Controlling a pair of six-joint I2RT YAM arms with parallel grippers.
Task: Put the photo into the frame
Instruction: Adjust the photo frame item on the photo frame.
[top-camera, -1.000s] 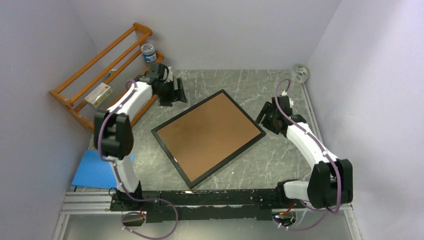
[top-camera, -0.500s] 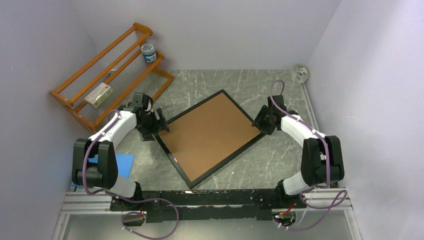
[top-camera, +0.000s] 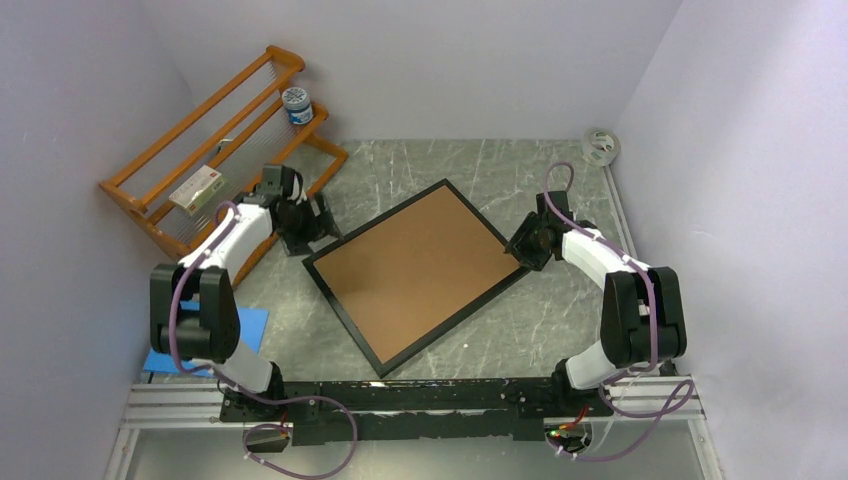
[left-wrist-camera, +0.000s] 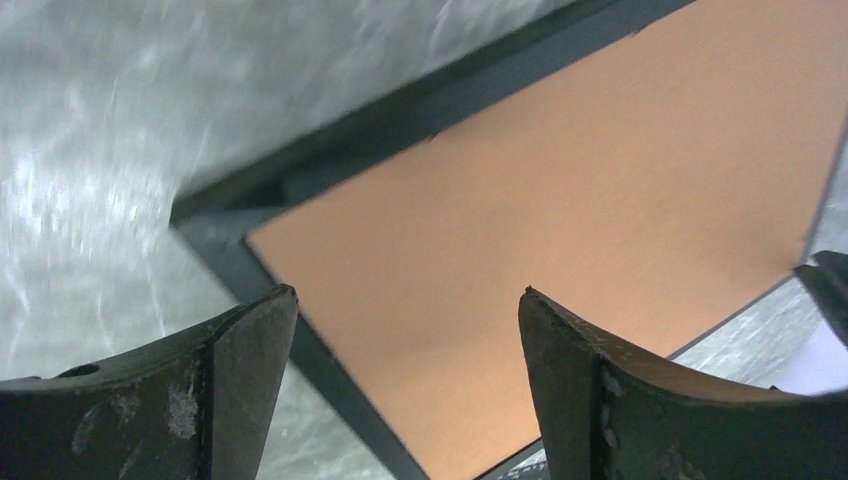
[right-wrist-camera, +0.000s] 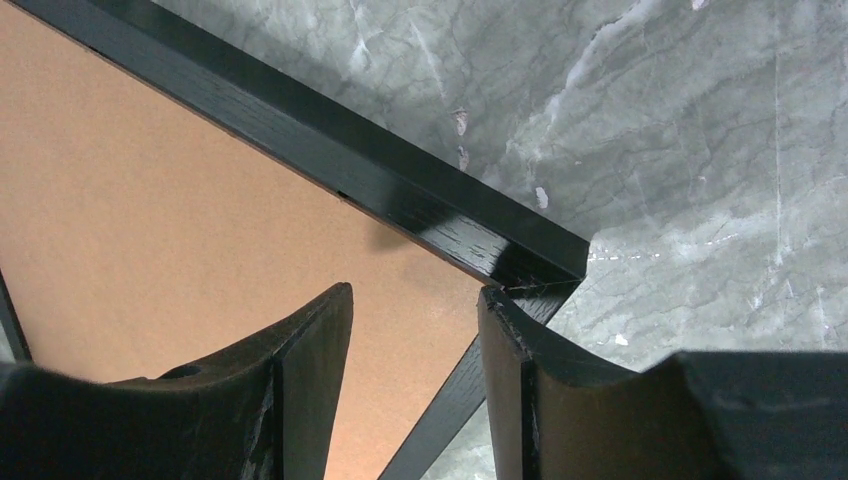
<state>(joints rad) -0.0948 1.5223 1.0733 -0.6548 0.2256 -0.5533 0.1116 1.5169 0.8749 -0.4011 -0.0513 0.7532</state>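
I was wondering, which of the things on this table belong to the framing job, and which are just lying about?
Job: black frame, brown backing board lying in it; no photo in view.
Lying about: orange rack, jar and small box on it, blue sheet, tape roll.

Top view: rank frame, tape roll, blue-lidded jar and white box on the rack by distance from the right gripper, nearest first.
1. frame: its right corner sits at the right gripper.
2. tape roll: table's far right corner.
3. blue-lidded jar: far left, on the rack.
4. white box: on the rack, farther left.
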